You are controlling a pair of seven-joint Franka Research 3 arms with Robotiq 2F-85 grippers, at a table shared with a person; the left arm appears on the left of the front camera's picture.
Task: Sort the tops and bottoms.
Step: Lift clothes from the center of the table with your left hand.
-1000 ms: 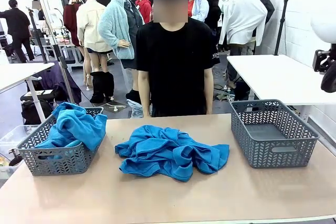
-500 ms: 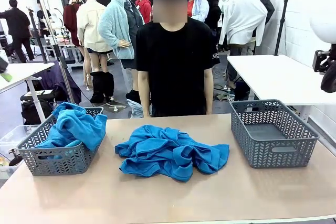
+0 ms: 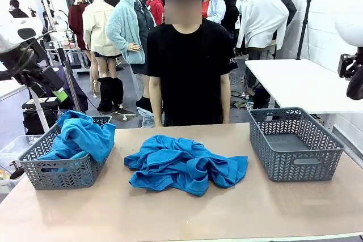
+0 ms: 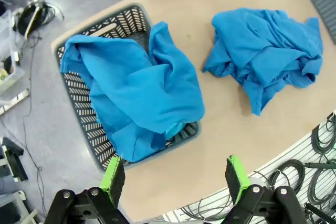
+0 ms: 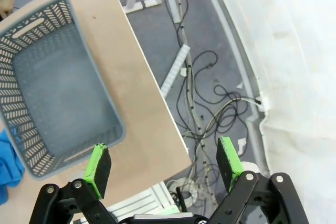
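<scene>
A bright blue top [image 3: 79, 135] lies bunched in the grey left basket [image 3: 59, 173], spilling over its rim. More blue tops sit in a crumpled heap [image 3: 184, 165] at the table's middle; I cannot pick out any bottoms in it. My left gripper [image 3: 57, 96] hangs open, high above the left basket's near side. In the left wrist view, the left gripper [image 4: 174, 177] looks down on the basket's top [image 4: 136, 93] and the heap [image 4: 268, 51]. My right gripper [image 5: 163, 161] is open, high over the table's right edge beside the empty grey right basket [image 5: 58, 87].
A person in a black T-shirt [image 3: 190, 66] stands at the far edge, arms down. The empty right basket [image 3: 295, 143] sits at the table's right. A white table [image 3: 300, 83] stands behind it. Cables [image 5: 210, 108] lie on the floor off the right edge.
My left arm has swung into the front view from the left and now hangs above the left basket's near side. The cloth, the baskets and the person have not moved.
</scene>
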